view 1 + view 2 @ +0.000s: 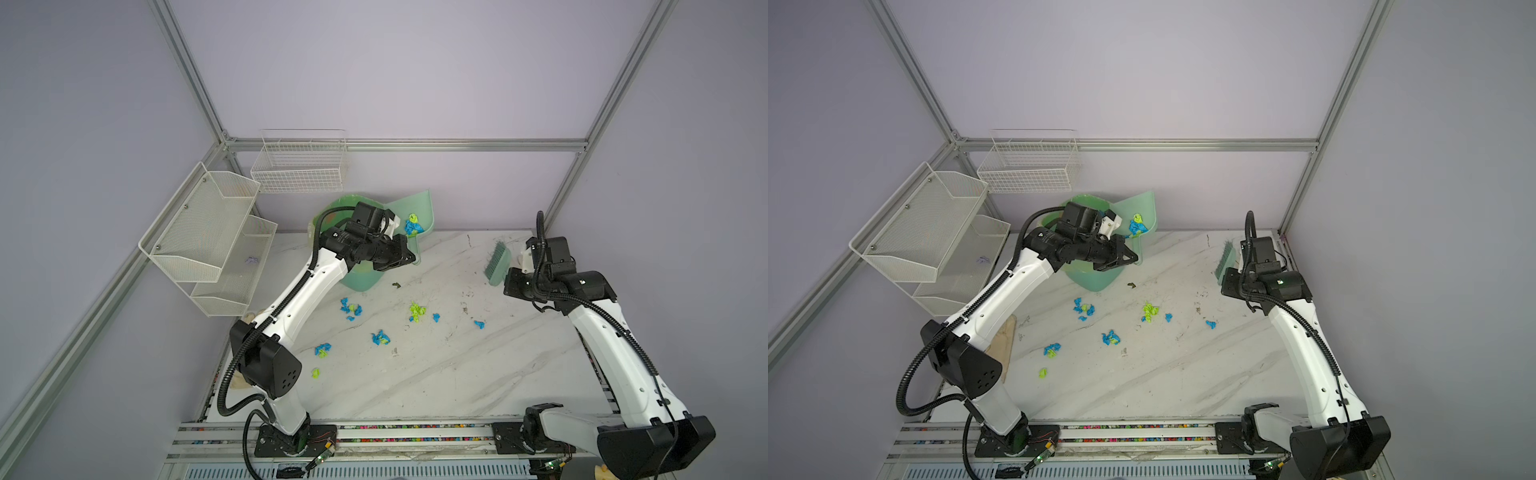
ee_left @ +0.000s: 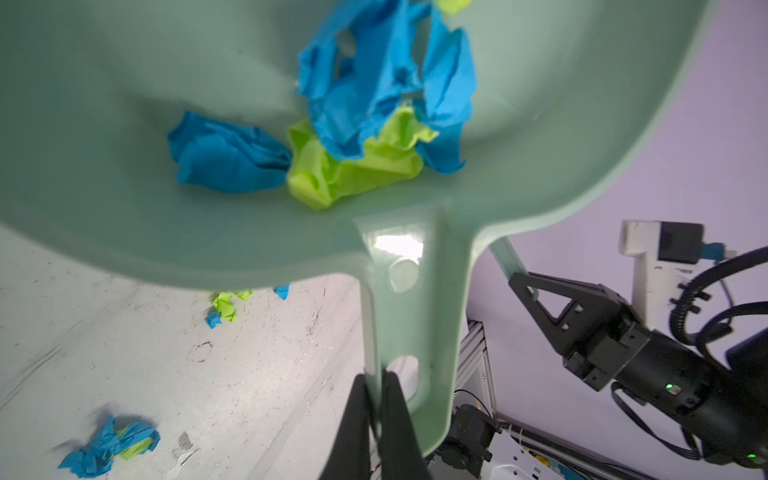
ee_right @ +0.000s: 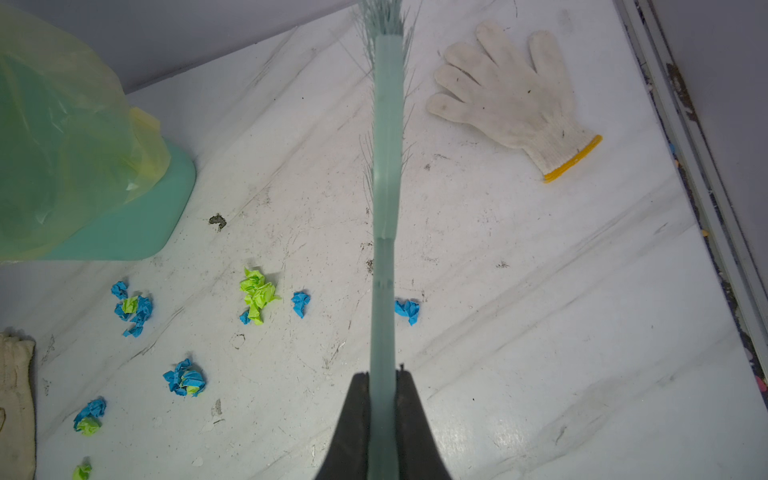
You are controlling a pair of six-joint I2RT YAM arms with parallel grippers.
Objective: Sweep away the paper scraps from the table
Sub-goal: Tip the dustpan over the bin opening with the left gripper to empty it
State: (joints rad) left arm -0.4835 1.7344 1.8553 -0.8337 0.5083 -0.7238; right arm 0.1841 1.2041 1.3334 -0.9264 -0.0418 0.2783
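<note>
Lilac walls are boxing in a white marbled table (image 1: 457, 374). In both top views the paper scraps (image 1: 417, 311), blue and yellow-green, are lying scattered across its middle. Toward the far left, the left gripper (image 1: 409, 254) is gripping a mint dustpan (image 1: 409, 203), raised and tilted beside a green bin (image 1: 359, 280), with a few wads sitting in it. At the far right, the right gripper (image 1: 508, 279) is gripping a green brush (image 1: 496, 257).

From the left wrist, the jaws are pinching the dustpan handle's edge, and wads are bunching in the pan near the handle.

From the right wrist, the jaws are clamping the brush handle. Most scraps are lying to one side of it, and a white glove (image 3: 511, 99) is lying flat on the other.
</note>
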